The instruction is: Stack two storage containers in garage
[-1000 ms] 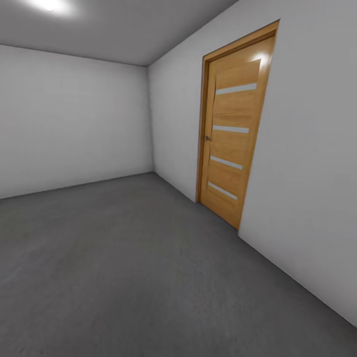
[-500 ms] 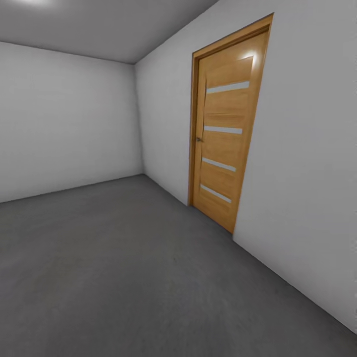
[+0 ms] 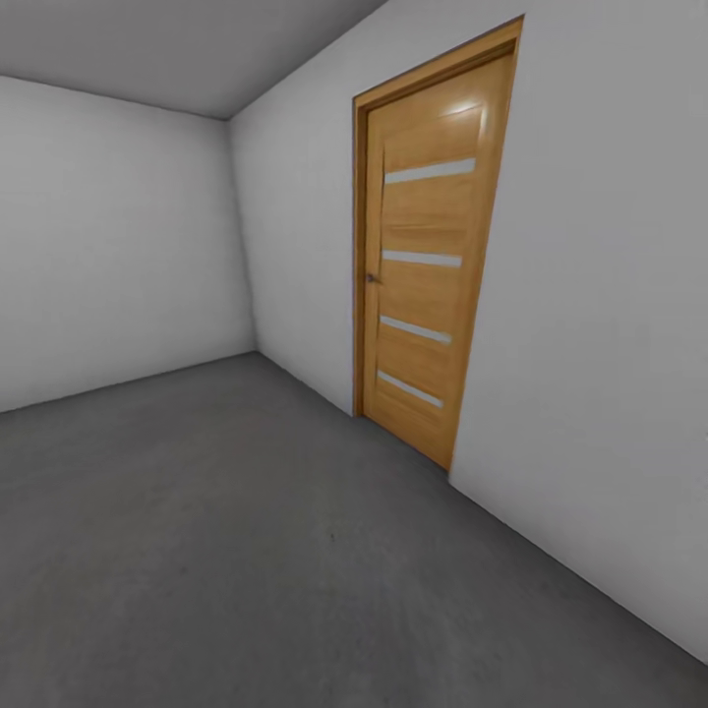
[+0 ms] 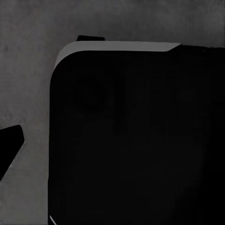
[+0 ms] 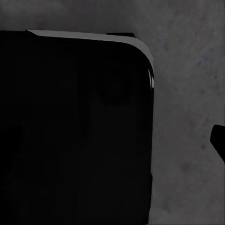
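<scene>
Dark grey, rough floor (image 3: pixel 246 551) of the garage (image 3: pixel 295 246), spreading from the near edge of the head view to the foot of two plain white walls: a back wall (image 3: pixel 108 246) at left and a long side wall (image 3: pixel 600 324) at right, meeting in a vertical corner left of centre. Grey ceiling (image 3: pixel 177 39) above. Set in the side wall, just beyond the corner, a closed wooden door (image 3: pixel 423 265) in a matching wooden frame (image 3: pixel 359 256), reaching down to the floor, crossed by four narrow glass slits (image 3: pixel 429 171) stacked one above another, with a small dark handle (image 3: pixel 373 278) at its left edge and a bright highlight near its top. In the left wrist view, the same mottled grey floor behind a large black body (image 4: pixel 136 140) with a rounded corner and a thin light grey rim (image 4: pixel 117 46); beside it, well apart, a small black wedge (image 4: pixel 8 145) entering from the frame's edge, identity not determinable. In the right wrist view, a matching dark block (image 5: pixel 70 131) with a rounded corner and a pale edge strip (image 5: pixel 79 36) over grey floor, and a small black tip (image 5: pixel 219 140) cut off by the frame's edge, likewise unidentified. Opening of the left pincer: cannot tell. Opening of the right pincer: cannot tell.
</scene>
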Controlling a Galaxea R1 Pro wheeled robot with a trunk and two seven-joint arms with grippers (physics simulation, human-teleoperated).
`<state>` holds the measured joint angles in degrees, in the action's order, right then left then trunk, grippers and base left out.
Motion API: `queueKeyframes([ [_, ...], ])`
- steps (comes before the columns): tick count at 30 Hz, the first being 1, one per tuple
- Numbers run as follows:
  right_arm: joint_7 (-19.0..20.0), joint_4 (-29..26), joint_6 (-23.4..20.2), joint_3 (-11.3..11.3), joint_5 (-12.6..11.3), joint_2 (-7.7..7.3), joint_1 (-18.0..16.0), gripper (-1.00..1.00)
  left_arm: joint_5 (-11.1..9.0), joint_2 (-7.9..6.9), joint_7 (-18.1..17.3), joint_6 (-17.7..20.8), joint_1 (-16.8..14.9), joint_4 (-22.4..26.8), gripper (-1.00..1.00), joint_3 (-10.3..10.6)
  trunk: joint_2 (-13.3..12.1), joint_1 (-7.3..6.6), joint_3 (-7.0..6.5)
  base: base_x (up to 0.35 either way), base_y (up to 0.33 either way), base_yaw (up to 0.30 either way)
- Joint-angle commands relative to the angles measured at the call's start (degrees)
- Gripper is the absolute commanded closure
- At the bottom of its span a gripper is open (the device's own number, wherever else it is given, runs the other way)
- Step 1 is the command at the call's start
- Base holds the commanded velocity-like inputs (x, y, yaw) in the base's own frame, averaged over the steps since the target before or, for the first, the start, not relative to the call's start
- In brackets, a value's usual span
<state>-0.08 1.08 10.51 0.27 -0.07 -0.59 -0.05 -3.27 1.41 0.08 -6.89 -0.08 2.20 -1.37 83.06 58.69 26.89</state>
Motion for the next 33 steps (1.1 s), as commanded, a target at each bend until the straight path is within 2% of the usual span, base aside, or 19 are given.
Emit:
queueKeyframes([
  [1, -0.01, 0.08, 0.23, 0.02, 0.03, 0.03, -0.03, -1.0, -0.34, 0.03, 0.01, -0.14, -0.01, -0.02, -1.0, -0.1, 0.02, 0.03, 0.04, 0.311, 0.189, -0.022],
  [23, -0.01, -0.03, 0.04, 0.14, 0.16, 0.15, -0.03, -1.0, -0.33, 0.02, -0.12, -0.05, -0.01, -0.09, -1.0, -0.03, 0.02, 0.03, 0.04, 0.311, 0.188, -0.002],
  [33, -0.01, -0.03, 0.04, 0.11, 0.16, 0.15, -0.03, -1.0, -0.34, 0.08, -0.16, 0.06, -0.01, -0.09, -1.0, 0.04, 0.02, 0.03, 0.04, 0.316, 0.11, 0.0],
])
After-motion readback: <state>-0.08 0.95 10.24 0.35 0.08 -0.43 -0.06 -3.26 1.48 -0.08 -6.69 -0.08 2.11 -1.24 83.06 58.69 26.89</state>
